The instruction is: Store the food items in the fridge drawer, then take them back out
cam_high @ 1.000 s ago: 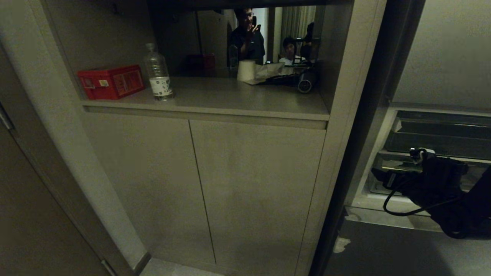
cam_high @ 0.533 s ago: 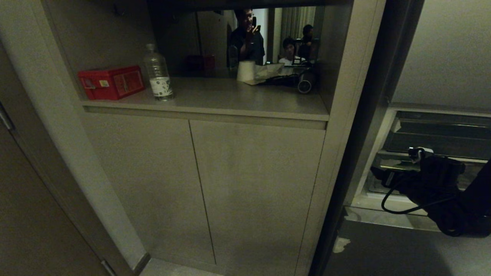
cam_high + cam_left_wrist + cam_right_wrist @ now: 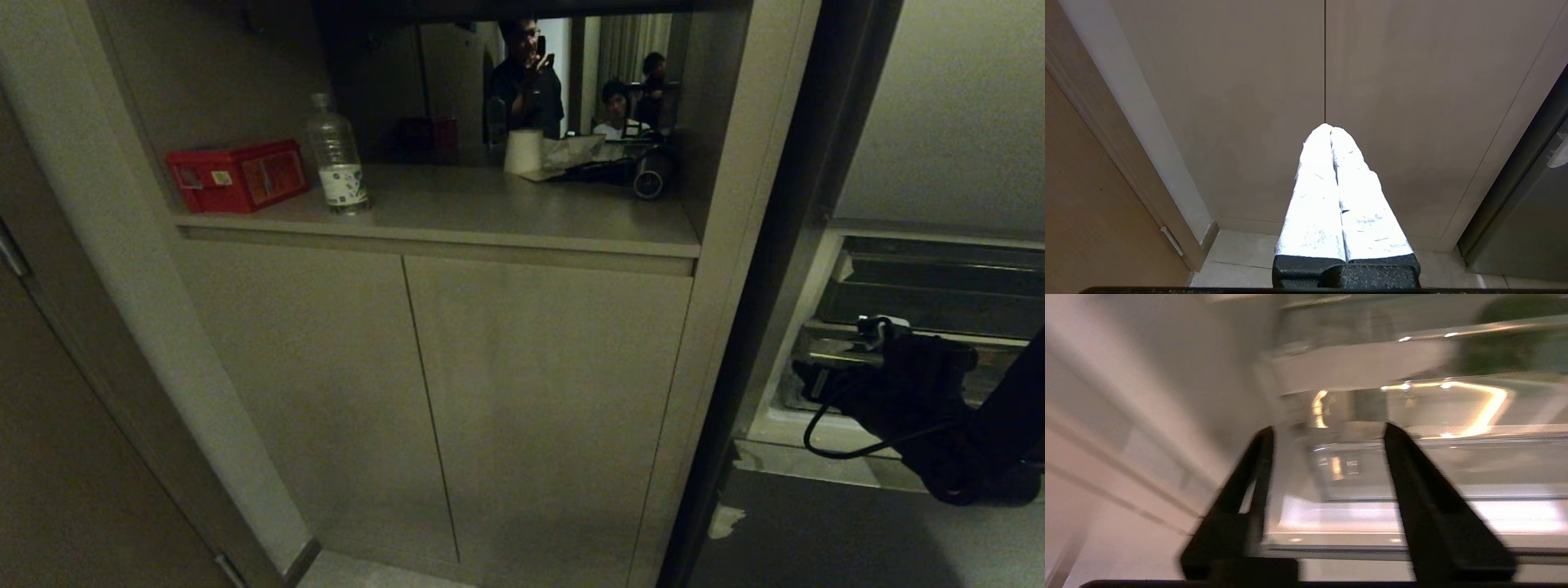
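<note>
Right wrist view blurs the fridge drawer (image 3: 1412,412) beyond parted fingers (image 3: 1404,457).

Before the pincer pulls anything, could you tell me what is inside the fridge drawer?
Through the fridge drawer's clear front, only reflections show. A blurred dark green shape sits higher up; whether it lies inside cannot be told.

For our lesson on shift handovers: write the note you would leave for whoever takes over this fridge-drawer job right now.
Left gripper: shut, idle in front of the cabinet doors.
Right gripper: fingers apart, at the clear front lip of the fridge drawer; contact unclear.
Food: only a blurred green shape higher in the fridge; nothing is held.
Done: cannot tell.
To do: probably work the drawer, store the food, then take it out again.
</note>
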Robot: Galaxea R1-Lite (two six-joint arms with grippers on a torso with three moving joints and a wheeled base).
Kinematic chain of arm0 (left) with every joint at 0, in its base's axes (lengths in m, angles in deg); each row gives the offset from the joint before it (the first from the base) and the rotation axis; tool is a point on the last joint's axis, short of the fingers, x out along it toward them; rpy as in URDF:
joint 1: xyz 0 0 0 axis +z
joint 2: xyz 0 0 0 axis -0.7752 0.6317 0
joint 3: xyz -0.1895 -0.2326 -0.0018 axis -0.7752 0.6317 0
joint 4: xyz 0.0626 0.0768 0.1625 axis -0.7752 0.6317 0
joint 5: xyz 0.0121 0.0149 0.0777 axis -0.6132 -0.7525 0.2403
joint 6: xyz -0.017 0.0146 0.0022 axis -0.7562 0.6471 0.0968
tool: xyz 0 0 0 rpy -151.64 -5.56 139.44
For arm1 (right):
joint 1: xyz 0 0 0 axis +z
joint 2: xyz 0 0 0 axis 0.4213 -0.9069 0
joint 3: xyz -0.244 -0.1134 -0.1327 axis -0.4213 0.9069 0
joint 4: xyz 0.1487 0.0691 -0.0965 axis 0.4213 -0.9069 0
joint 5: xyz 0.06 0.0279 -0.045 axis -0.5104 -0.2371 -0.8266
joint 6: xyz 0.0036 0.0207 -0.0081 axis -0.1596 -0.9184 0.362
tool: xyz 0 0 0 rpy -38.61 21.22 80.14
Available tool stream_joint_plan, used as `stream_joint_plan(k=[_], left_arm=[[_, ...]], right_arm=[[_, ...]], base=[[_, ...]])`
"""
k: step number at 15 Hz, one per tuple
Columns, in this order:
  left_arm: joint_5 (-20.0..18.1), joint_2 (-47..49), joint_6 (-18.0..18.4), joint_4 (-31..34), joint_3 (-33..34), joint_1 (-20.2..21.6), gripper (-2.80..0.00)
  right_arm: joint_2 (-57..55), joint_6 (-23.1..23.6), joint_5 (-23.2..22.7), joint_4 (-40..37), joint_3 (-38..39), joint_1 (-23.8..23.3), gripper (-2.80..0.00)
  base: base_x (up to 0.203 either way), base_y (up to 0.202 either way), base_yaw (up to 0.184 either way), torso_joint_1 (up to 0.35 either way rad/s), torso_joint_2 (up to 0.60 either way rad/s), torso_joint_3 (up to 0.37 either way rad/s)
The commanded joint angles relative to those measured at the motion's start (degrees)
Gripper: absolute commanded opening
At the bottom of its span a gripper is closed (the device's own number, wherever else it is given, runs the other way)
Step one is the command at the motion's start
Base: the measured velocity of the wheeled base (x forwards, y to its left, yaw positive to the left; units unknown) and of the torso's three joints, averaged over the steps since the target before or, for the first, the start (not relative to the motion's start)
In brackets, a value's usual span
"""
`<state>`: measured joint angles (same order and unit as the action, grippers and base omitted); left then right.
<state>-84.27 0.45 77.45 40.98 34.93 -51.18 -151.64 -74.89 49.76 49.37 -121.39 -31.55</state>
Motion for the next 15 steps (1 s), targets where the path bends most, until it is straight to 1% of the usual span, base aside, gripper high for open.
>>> stream_joint_plan(k=[1, 4, 9, 11, 15], left_arm=[[0.0, 0.1, 0.0, 0.0, 0.0, 0.0, -2.8], [0.0, 0.1, 0.0, 0.0, 0.0, 0.0, -2.8], [0.0, 0.1, 0.0, 0.0, 0.0, 0.0, -2.8], [0.0, 0.1, 0.0, 0.0, 0.0, 0.0, -2.8], [0.0, 0.1, 0.0, 0.0, 0.0, 0.0, -2.8]], right_arm=[[-0.2, 0.0, 0.2, 0.5, 0.0, 1.7, -2.8], [-0.3, 0.0, 0.5, 0.4, -0.1, 2.6, -2.8], [0.0, -0.1, 0.8, 0.4, -0.1, 2.7, -2.8], [0.7, -0.1, 0.9, 0.4, 0.8, 2.7, -2.8], [4.4, -0.2, 0.9, 0.4, 5.1, 2.6, -2.8]], base=[[0.0, 0.0, 0.0, 0.0, 0.0, 0.0], [0.0, 0.0, 0.0, 0.0, 0.0, 0.0], [0.0, 0.0, 0.0, 0.0, 0.0, 0.0], [0.0, 0.0, 0.0, 0.0, 0.0, 0.0], [0.0, 0.0, 0.0, 0.0, 0.0, 0.0]])
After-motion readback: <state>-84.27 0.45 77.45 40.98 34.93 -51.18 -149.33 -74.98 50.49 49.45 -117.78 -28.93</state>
